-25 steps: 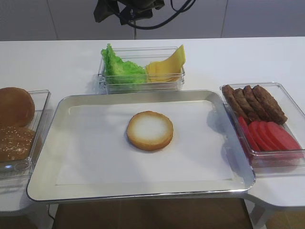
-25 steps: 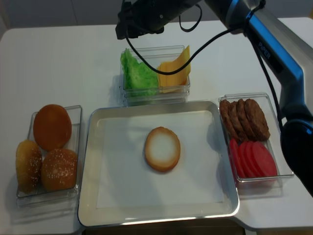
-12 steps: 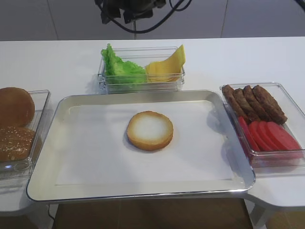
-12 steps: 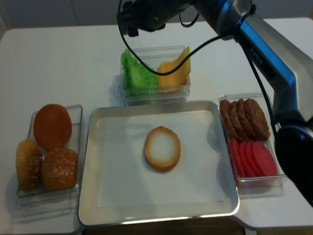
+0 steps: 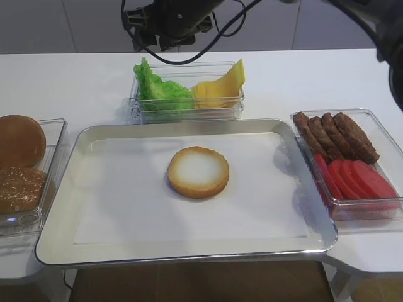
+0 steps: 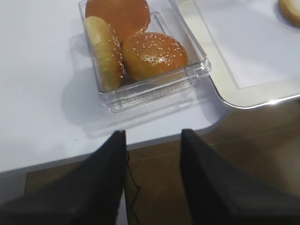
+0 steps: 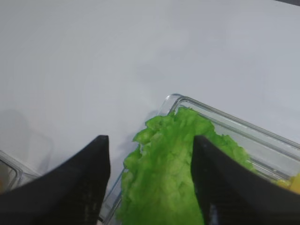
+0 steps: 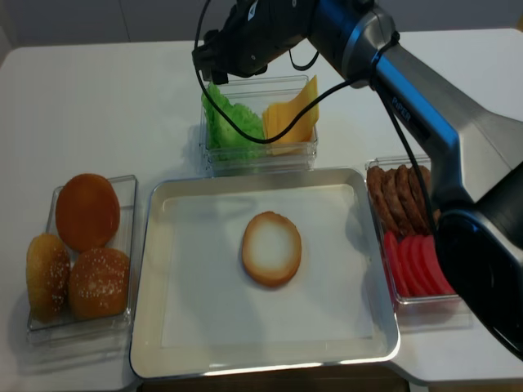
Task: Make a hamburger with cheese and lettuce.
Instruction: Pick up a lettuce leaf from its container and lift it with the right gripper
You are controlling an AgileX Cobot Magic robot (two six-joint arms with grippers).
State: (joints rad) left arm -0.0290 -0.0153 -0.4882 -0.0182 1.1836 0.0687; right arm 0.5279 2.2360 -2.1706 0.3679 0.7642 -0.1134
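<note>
R hand point(image 7: 150, 187) hangs over the lettuce point(image 7: 173, 173), fingers spread w/ the leaf between them, not touching it. L hand point(image 6: 152, 180) fingers apart, empty, over the tabletop point(image 6: 37, 93) edge by the bun box point(image 6: 154, 84). Landmark = tray point(image 5: 56, 239): bottom bun half point(image 5: 198, 171) sits at its centre on white paper; lettuce and cheese point(image 5: 220, 88) share a clear box point(image 5: 189, 112) just behind the tray, lettuce on the left half, cheese on the right.
</note>
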